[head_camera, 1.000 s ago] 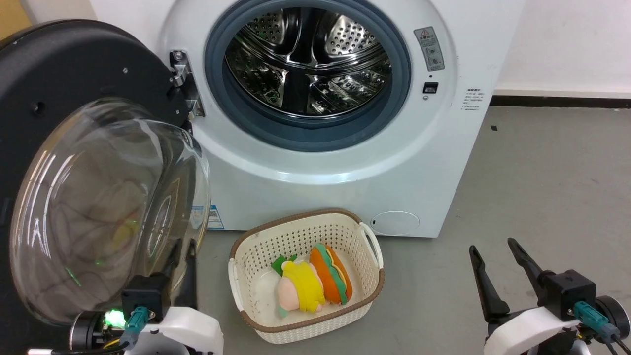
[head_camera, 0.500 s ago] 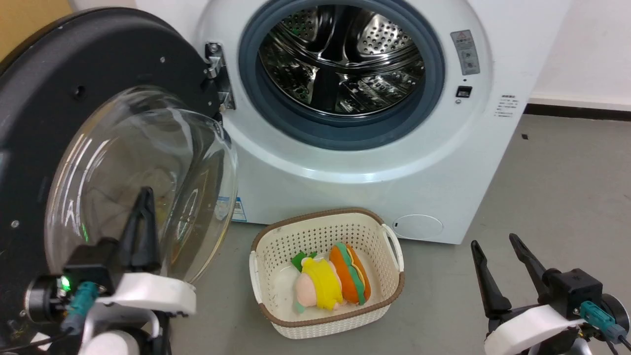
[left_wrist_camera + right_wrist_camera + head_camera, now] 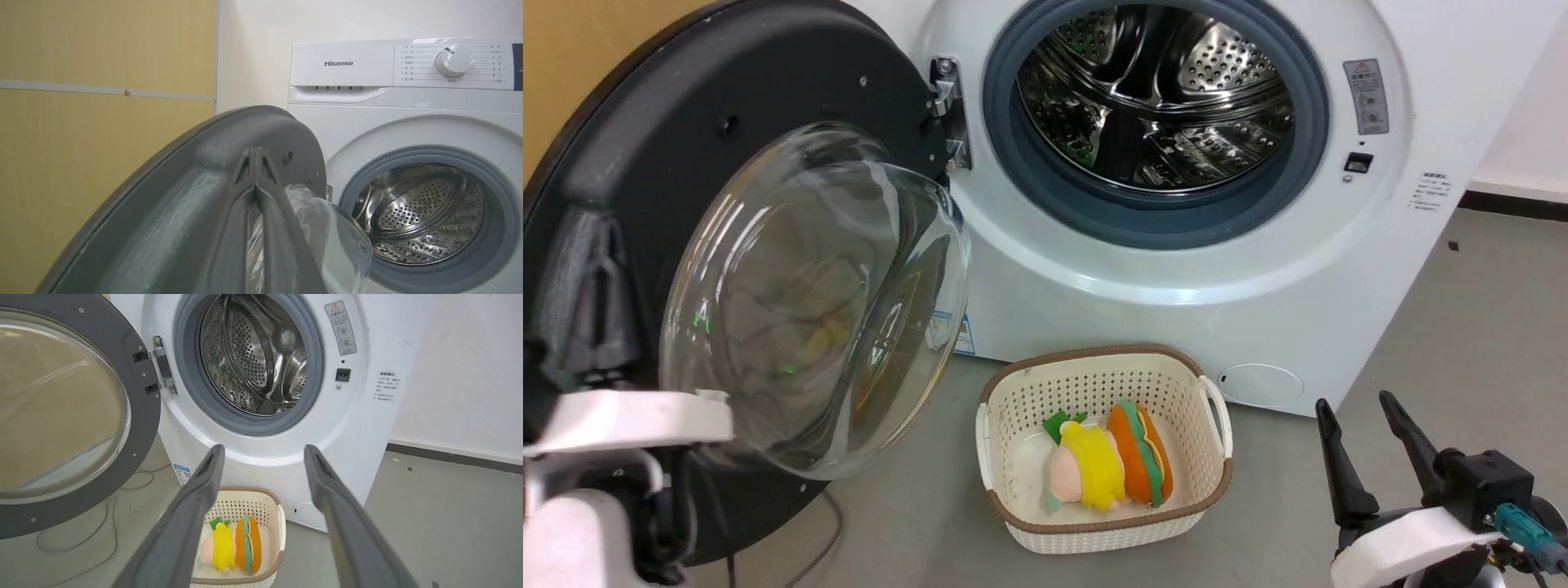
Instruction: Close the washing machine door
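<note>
The washing machine (image 3: 1176, 278) stands with its steel drum exposed. The washing machine door (image 3: 768, 98) hangs wide open on its left hinge, its glass bowl (image 3: 817, 302) bulging toward me. My left gripper (image 3: 592, 245) is a blur in front of the door's black rim, left of the bowl. In the left wrist view that gripper (image 3: 254, 152) is shut and empty, its fingers lying along the door's inner rim (image 3: 163, 204); contact cannot be told. My right gripper (image 3: 1353, 402) hangs open and empty at the lower right, its fingers (image 3: 204, 490) pointing at the machine's front.
A cream perforated basket (image 3: 1013, 392) with soft toy food sits on the grey floor before the machine. A thin cable (image 3: 81, 539) lies on the floor under the door. A yellow wall panel (image 3: 102, 122) stands left of the machine.
The head camera has turned left, shifting the scene rightward. My left gripper has risen from below the glass bowl to the door's black rim at its left. The right gripper stays open.
</note>
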{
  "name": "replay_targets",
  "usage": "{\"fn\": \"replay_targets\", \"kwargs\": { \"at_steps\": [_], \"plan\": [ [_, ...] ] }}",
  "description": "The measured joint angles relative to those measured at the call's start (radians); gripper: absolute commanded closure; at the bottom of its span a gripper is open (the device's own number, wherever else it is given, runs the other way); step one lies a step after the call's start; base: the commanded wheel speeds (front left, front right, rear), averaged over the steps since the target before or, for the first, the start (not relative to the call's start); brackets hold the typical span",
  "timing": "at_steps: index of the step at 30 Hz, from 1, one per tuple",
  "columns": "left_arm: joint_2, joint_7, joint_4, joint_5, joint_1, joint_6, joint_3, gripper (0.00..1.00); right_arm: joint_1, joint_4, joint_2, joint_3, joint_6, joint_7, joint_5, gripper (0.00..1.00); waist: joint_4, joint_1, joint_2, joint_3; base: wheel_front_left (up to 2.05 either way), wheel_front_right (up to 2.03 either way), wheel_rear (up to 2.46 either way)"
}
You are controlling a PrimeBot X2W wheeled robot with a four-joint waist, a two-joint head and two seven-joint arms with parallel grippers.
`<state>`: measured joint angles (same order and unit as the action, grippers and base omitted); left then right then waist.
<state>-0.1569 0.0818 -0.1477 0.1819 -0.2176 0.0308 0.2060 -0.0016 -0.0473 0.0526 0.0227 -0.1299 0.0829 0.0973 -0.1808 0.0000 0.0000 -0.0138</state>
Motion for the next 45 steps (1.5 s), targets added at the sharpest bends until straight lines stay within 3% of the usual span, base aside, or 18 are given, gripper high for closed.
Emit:
{"fn": "replay_targets", "kwargs": {
  "at_steps": [10, 23, 34, 45],
  "plan": [
    [-0.058, -0.022, 0.005, 0.124, -0.053, 0.0, 0.138, 1.0, -0.023, -0.032, 0.0, -0.004, 0.0, 0.022, 0.006, 0.0, -0.048, 0.0, 0.0, -0.014, 0.0, 0.0, 0.0],
    [-0.082, -0.181, 0.151, 0.348, -0.053, -0.001, 0.292, 1.0, -0.044, -0.07, 0.0, -0.011, 0.0, 0.049, 0.011, 0.0, -0.106, 0.0, 0.0, -0.027, 0.0, 0.0, 0.0],
    [-0.063, -0.397, 0.255, 0.599, -0.006, 0.042, 0.304, 1.0, -0.044, -0.088, 0.0, -0.003, 0.0, 0.07, 0.031, 0.0, -0.151, 0.0, 0.0, -0.03, 0.0, 0.0, 0.0],
    [-0.029, -0.485, 0.231, 0.783, 0.044, 0.052, 0.231, 1.0, -0.044, -0.103, 0.0, 0.007, 0.0, 0.093, 0.047, 0.0, -0.199, 0.0, 0.0, -0.038, 0.0, 0.0, 0.0]
  ]
}}
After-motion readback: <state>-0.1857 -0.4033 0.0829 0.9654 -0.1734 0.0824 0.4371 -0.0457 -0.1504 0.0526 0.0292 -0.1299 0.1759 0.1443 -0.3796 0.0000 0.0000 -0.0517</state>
